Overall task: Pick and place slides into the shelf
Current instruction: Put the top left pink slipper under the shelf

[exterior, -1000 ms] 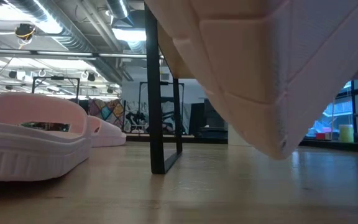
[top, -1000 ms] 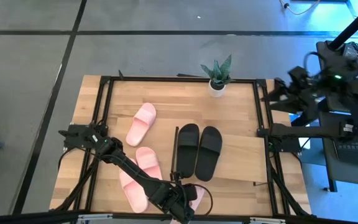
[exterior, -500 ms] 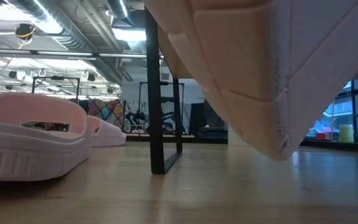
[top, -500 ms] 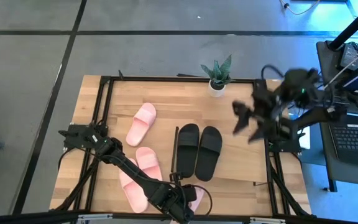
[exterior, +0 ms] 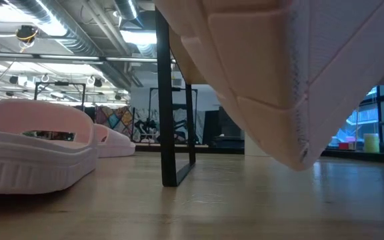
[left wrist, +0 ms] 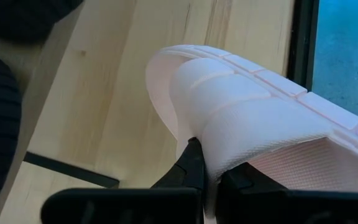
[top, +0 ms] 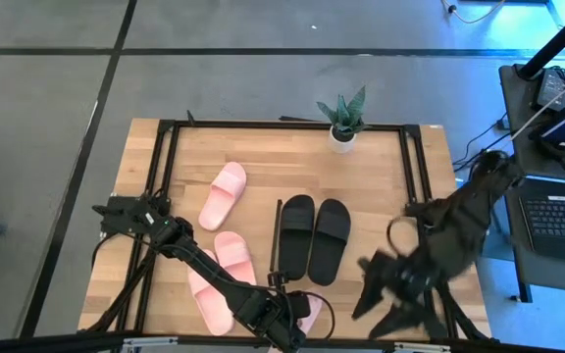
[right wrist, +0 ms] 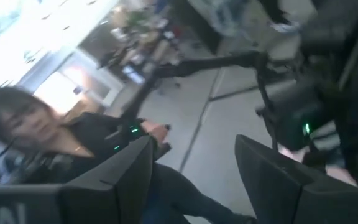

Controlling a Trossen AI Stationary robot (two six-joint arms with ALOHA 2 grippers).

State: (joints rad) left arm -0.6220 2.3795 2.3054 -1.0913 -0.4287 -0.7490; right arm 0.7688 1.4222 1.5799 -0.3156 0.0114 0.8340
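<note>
Left gripper [left wrist: 207, 180], bottom centre of wrist frame, clamped shut on pale pink foam slide [left wrist: 253, 112] by its strap. Right gripper [top: 381, 299], lower right overhead, open, empty. Advise lifting level before swinging toward black slides [top: 314, 235] mid-frame on light-wood board [top: 371, 186].

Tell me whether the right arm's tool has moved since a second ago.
Yes. In the high view the right tool has swung from beyond the table's right edge, past the potted plant end, down to the near right corner, beside the black slides.
</note>
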